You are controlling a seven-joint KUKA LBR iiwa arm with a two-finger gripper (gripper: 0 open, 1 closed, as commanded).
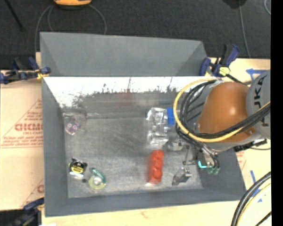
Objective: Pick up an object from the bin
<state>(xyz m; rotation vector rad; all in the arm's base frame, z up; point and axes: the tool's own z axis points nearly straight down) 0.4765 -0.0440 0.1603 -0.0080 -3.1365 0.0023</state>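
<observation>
Looking at the lower right of the bin (55,140), you find the end effector (182,175) low over the floor, partly hidden beneath the arm's orange cover (224,112). You cannot tell whether it is apart or together. Just left of it lies a red lumpy block (155,166). Above that, a clear wrapper (158,126) half masks something blue (170,117).

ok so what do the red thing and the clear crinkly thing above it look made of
Red bumpy piece: probably moulded plastic, with even colour, rounded lobes and a slight shine. Clear crinkly thing: likely thin transparent plastic, with white glints and the grey bin showing through.
</observation>
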